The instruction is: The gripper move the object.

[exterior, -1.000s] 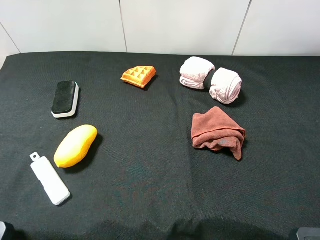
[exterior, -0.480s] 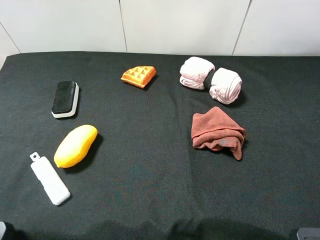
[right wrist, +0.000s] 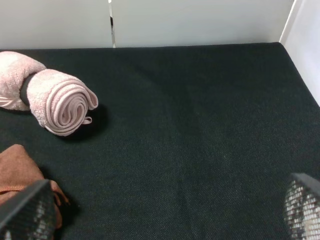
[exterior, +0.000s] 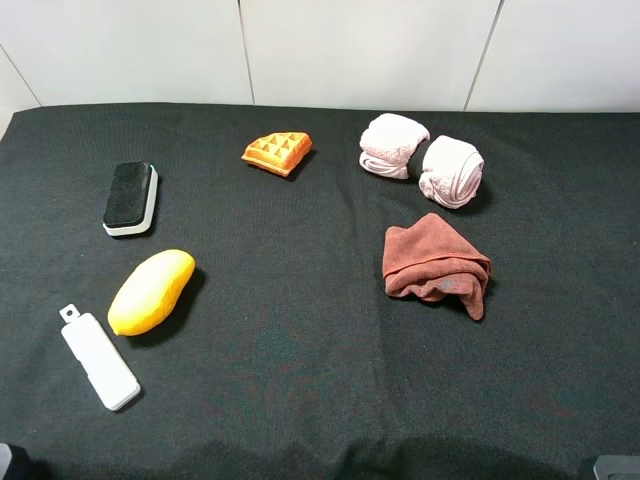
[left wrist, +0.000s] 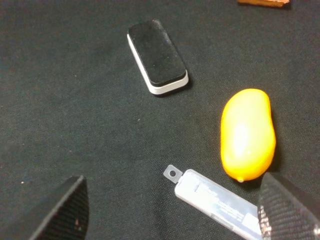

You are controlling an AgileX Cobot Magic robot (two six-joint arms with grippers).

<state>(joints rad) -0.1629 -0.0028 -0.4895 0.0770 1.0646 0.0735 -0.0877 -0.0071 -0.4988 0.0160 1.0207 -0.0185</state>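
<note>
Black tabletop point(exterior: 300, 340) carries the mango point(exterior: 151, 291) between eraser point(exterior: 131, 198) and white bar point(exterior: 98, 358); left gripper point(left wrist: 172, 212) and right gripper point(right wrist: 165, 212) both spread, grasping nothing.

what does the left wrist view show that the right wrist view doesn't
Only the left wrist view shows the mango, the black-topped eraser block, the white bar beside the mango, an edge of the orange waffle wedge and the left pincer, its fingers spread wide. Only the right wrist view shows the rolled pink towels, part of the brown cloth, the white wall and the right pincer, also spread wide. Both show the black table cover, and both pincers are empty.
</note>
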